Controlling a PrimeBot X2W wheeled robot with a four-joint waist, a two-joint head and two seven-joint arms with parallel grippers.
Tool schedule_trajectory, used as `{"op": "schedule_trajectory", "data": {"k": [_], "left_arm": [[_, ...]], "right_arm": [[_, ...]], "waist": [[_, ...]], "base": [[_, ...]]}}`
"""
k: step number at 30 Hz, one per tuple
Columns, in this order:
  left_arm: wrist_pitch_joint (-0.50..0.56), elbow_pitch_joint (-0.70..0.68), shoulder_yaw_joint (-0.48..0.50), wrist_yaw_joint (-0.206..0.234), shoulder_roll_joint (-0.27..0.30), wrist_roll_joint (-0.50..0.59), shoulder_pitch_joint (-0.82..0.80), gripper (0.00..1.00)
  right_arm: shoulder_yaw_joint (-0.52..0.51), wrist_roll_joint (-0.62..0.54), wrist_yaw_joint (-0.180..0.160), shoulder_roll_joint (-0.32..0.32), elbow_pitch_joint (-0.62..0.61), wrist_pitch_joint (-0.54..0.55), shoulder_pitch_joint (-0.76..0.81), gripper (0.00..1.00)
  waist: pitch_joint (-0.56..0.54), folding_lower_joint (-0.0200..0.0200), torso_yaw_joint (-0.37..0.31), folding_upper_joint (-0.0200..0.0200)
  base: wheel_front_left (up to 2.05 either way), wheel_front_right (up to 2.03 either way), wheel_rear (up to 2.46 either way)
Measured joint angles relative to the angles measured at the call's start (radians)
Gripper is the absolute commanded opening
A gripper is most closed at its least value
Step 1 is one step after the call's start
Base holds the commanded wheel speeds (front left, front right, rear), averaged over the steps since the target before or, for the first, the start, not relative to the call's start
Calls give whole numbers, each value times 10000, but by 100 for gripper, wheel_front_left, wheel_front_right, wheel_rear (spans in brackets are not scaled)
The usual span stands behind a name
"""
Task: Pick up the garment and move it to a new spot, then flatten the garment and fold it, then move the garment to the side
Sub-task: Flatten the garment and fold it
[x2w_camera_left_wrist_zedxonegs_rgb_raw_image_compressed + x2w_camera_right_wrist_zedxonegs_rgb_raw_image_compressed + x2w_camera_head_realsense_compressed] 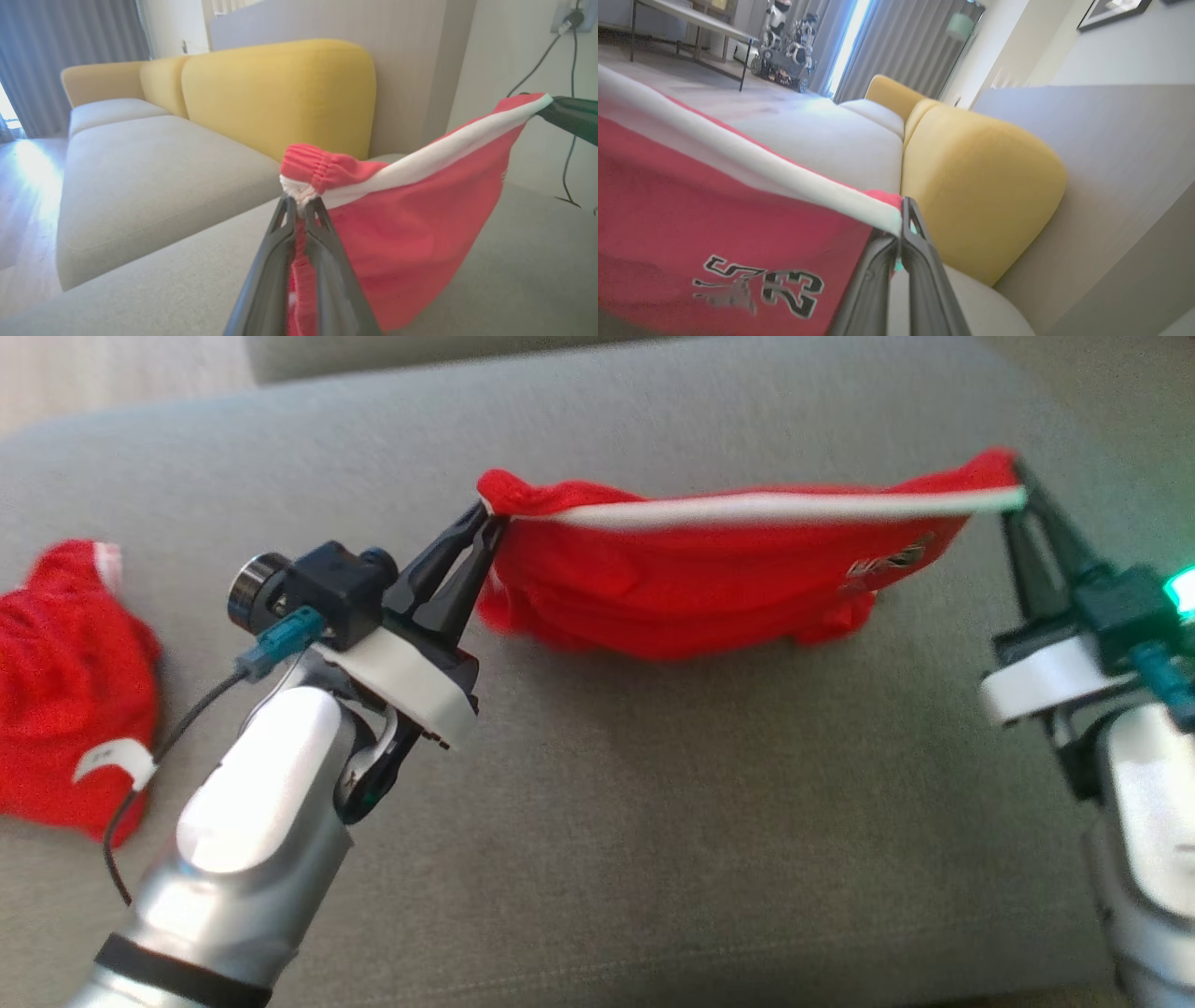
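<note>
Hanging between left gripper [487,519] and right gripper [1019,487], garment [691,200] reads "23".

A home living room is indicated by a sofa [275,93] with yellow backs and grey seats, long curtains [896,46] hung at the far end, and a framed picture [1111,11].

The left forearm [252,831] is clad in a smooth silver shell, ringed by a black band [177,975]. A white collar [411,686] is set at the wrist beneath a black camera block [327,588], into which a teal plug [280,639] with a thin black cable [191,712] is fitted. The left gripper [485,523] and right gripper [1019,481] are formed of long, dark, tapering fingers. A green light [1184,590] is seen on the right wrist.
</note>
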Motion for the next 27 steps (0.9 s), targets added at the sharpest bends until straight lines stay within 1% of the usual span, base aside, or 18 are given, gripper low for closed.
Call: {"op": "schedule_trajectory", "data": {"k": [4,7,12,16,18,21,23,25,27], "left_arm": [[2,-489,163,0,13,-301,155,0],[169,-1064,357,50,36,-556,329,0],[1047,-2596,424,401,155,-941,733,0],[1801,-3808,700,796,274,-1329,1029,0],[2144,-4211,777,894,445,-1475,1068,0],[2748,-4380,777,878,627,-1526,936,0],[3129,-4263,882,869,685,-1710,610,0],[3442,-3917,1060,782,729,-1908,-81,0],[3639,-3386,1187,688,803,-1887,-1107,0]], "right_arm": [[-48,-17,0,-259,-472,-94,-412,0],[-56,-17,0,-518,-830,50,-468,0],[-324,56,0,-941,-1818,807,-435,0],[-408,267,0,-1164,-2746,1530,-194,0],[-378,382,0,-1195,-3035,1848,-80,0],[-46,637,0,-1549,-3026,2345,-198,0],[307,997,0,-1678,-2836,2569,-696,0],[719,1356,0,-1850,-2449,2696,-1677,0],[1047,1565,0,-1971,-1896,2788,-2984,0]], "waist": [[-699,0,250,0],[-1242,0,410,0],[-1928,-1,677,0],[-2086,0,884,0],[-2045,0,897,0],[-1890,0,858,0],[-1716,-1,807,0],[-1425,-1,746,0],[-1029,0,678,0]], "base": [[0,0,0],[0,0,0],[0,0,0],[0,0,0],[0,0,0],[0,0,0],[0,0,0],[0,0,0],[0,0,0]]}}
